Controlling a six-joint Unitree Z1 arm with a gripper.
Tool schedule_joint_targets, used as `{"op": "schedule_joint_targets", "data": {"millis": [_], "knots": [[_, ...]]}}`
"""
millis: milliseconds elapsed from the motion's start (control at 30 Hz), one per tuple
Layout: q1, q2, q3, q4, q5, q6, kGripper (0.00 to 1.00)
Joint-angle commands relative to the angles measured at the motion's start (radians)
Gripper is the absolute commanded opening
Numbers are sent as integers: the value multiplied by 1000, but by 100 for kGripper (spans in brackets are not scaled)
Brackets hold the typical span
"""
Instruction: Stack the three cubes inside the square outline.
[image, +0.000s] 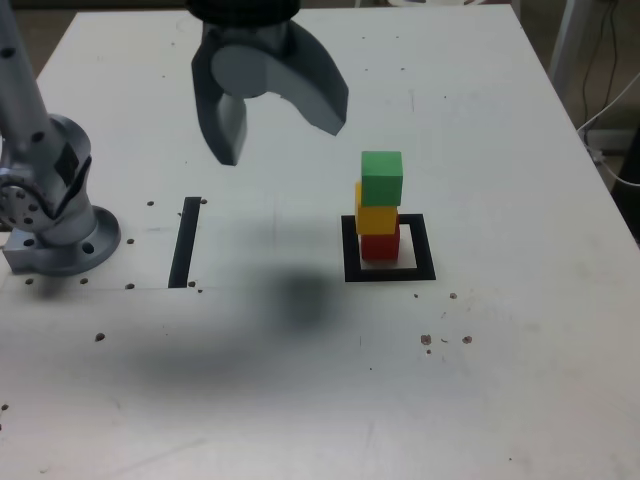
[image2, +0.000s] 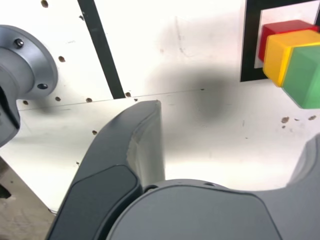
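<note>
Exterior view, square outline (image: 347, 250) holding red (image: 379, 246), yellow (image: 377, 218), green (image: 381, 177) cubes stacked

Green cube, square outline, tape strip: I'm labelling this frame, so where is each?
Green cube (image: 381, 178): exterior view, front face.
Square outline (image: 350, 250): exterior view, its left tape edge.
Tape strip (image: 185, 243): exterior view, middle of its length.

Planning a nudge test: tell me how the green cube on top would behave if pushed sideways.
The green cube would probably slide rather than roll, given its flat faces. It sits slightly offset on the yellow cube, so it might tip off. The three-high stack looks narrow and may topple.
</note>
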Motion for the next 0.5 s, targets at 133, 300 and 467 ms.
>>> {"op": "schedule_joint_targets", "data": {"millis": [133,300,467], "knots": [[2,-78,195,-67,7,-2,99],[4,-115,361,-180,42,-2,99],[9,-130,465,-245,63,-2,99]]}}
